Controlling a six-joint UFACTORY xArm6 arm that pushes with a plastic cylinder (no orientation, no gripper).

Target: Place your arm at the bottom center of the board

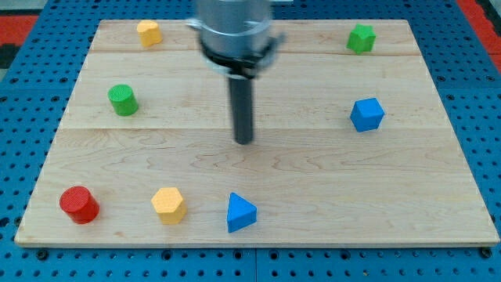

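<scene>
On the view's far left, near the bottom corner of the wooden worktop (pixel 313 188), a red cylinder (pixel 79 204) stands upright. Above it, at about the middle height of the board, stands a green cylinder (pixel 122 100). A little more to the right, close to the top edge, there is a yellow block (pixel 149 33) with several flat sides. Lower down, near the bottom edge, a second yellow block (pixel 168 205) of similar many-sided shape sits just left of a blue block (pixel 240 212) that looks like a triangular wedge; the two are near each other but they are not touching.

Then comes my arm. It enters from the view's top, slightly left of the centre, with a wide grey collar, and from this a straight dark rod hangs down vertically. I carry no claw, so there is nothing on me that can be apart or together. My tip (pixel 244 142) rests around the middle of the board, well apart from every block. The blue wedge is the nearest one, below my tip toward the bottom edge. The bottom centre of the board lies under my tip in the view, just right of the blue wedge.

On the right side, a blue block (pixel 366 114) with angled faces sits at middle height, and a green block (pixel 361 38) of irregular shape sits near the top edge.
</scene>
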